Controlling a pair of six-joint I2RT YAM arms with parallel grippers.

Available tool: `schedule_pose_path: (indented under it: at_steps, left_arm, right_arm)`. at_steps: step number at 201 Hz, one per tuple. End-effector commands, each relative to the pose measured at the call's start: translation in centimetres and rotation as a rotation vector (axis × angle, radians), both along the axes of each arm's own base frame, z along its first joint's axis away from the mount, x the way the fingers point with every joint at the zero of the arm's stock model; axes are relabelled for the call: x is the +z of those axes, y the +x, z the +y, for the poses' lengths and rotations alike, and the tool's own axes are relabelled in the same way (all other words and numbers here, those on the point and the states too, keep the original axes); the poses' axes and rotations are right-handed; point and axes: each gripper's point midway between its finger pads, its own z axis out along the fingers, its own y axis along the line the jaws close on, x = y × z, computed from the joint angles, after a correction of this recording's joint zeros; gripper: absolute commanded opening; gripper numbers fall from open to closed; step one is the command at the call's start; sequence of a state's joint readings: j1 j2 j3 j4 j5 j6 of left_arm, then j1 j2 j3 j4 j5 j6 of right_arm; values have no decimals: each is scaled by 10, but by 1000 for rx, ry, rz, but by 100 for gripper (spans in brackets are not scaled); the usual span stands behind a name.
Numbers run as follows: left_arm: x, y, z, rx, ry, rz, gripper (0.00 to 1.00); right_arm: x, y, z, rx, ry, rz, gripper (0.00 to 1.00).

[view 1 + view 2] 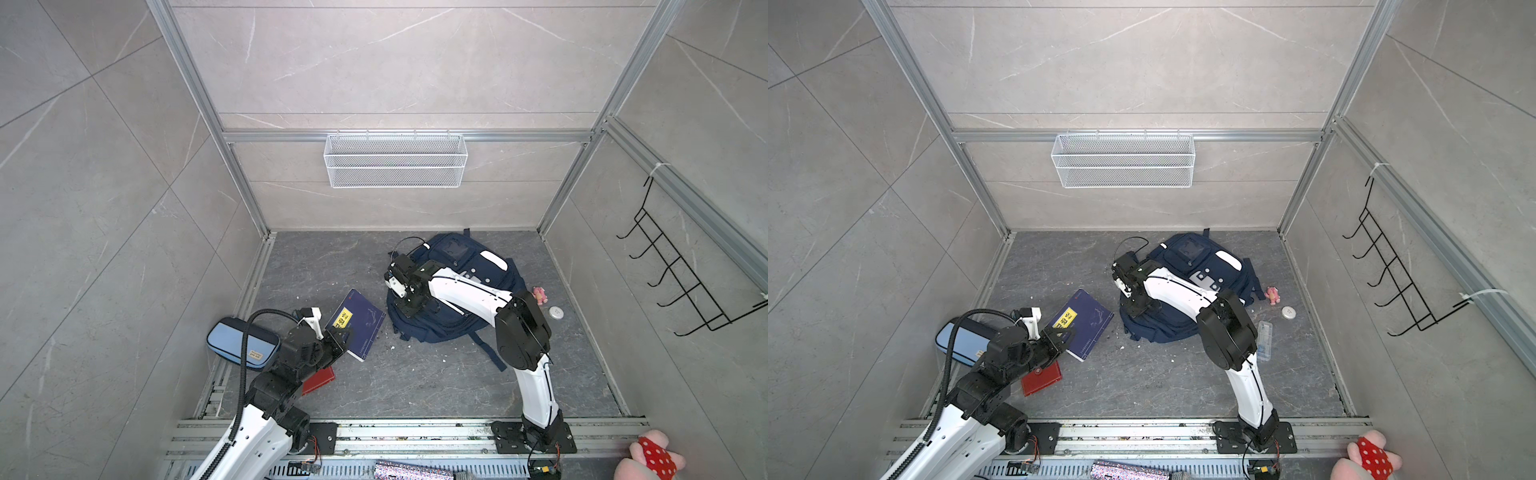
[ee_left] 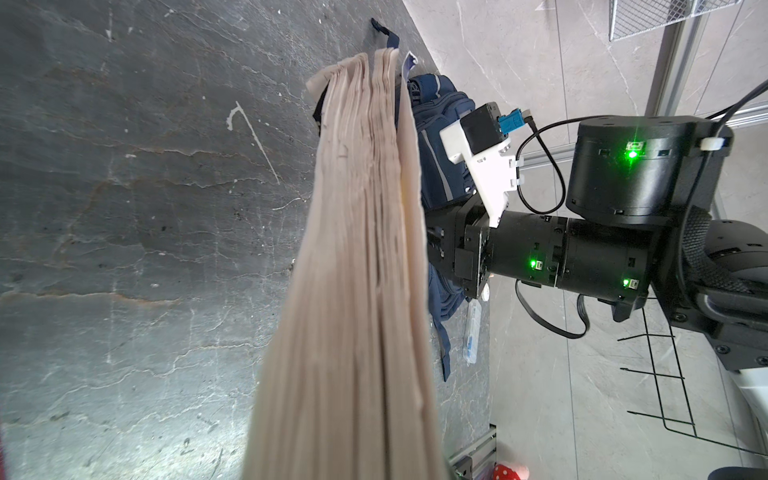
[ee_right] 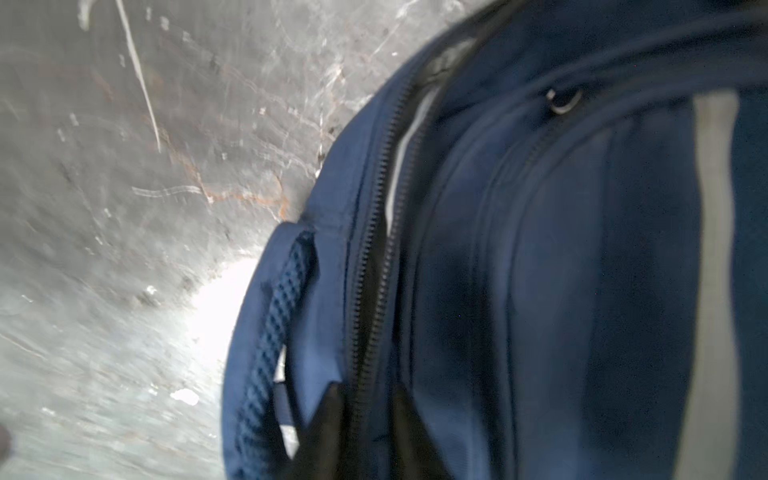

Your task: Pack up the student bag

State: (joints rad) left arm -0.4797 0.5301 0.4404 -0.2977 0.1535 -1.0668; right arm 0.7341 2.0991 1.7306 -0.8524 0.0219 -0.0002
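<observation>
The student bag (image 1: 457, 257) (image 1: 1183, 266) lies flat at the back right of the grey floor, navy, front side up. My right gripper (image 1: 409, 305) (image 1: 1136, 305) reaches down onto its near left edge. In the blurred right wrist view its two dark fingers (image 3: 328, 415) stand close on either side of the bag's (image 3: 561, 270) zip edge, not yet pinching it. A navy notebook (image 1: 361, 324) (image 1: 1090, 322) with a yellow label is tilted up off the floor, with my left gripper (image 1: 343, 332) (image 1: 1065, 332) shut on its near corner. Its page edges (image 2: 357, 249) fill the left wrist view and hide the jaws.
A light-blue pencil case (image 1: 232, 340) and a red flat box (image 1: 320, 380) lie by the left arm. A pink toy (image 1: 539, 294), a white round disc (image 1: 555, 312) and a clear plastic case (image 1: 1264, 338) lie right of the bag. A wire basket (image 1: 395, 160) hangs on the back wall, a black hook rack (image 1: 681, 282) on the right wall.
</observation>
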Motion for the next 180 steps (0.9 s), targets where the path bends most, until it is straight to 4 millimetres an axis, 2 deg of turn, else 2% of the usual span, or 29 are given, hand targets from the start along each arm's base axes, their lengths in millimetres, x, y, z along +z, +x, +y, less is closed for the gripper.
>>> schedule_pose_path:
  at_steps: [1,24,49,54,73,87,94,104,116,125,137,147,169,180]
  left_arm:
    - [28,8,-10,-35,-53,-97,0]
    - [24,10,-13,-46,-46,-88,0]
    - [24,13,-17,-59,-52,-88,0]
    - [24,14,-17,-60,-51,-88,0]
    - [25,15,-19,-69,-44,-89,0]
    - [24,16,-21,-77,-43,-86,0]
    - [22,17,-21,-79,-43,-83,0]
    - [21,17,-23,-83,-44,-82,0]
    - [22,19,-25,-89,-47,-84,0]
    - [22,19,-26,-94,-47,-83,0]
    - [23,20,-27,-100,-45,-84,0]
    - [22,20,-28,-106,-42,-83,0]
    - [22,21,-29,-111,-45,-83,0]
    - [22,21,-30,-114,-46,-80,0]
  right_arm:
    - [22,7,-8,-96,114,14,19]
    - [22,12,-21,-152,163,37,19]
    - [9,9,-32,-158,142,63,20]
    - [8,8,-33,-159,145,66,23]
    - [10,4,-32,-152,161,67,46]
    - [13,3,-31,-148,172,61,49]
    - [14,3,-32,-151,172,60,45]
    - [12,3,-33,-151,169,60,30]
    - [9,3,-35,-158,157,64,17]
    - [8,4,-38,-168,153,65,12]
    - [10,5,-37,-177,172,65,12]
    - [14,6,-36,-181,189,65,18]
    - [25,7,-32,-181,212,61,52]
    - [28,8,-32,-191,216,59,59]
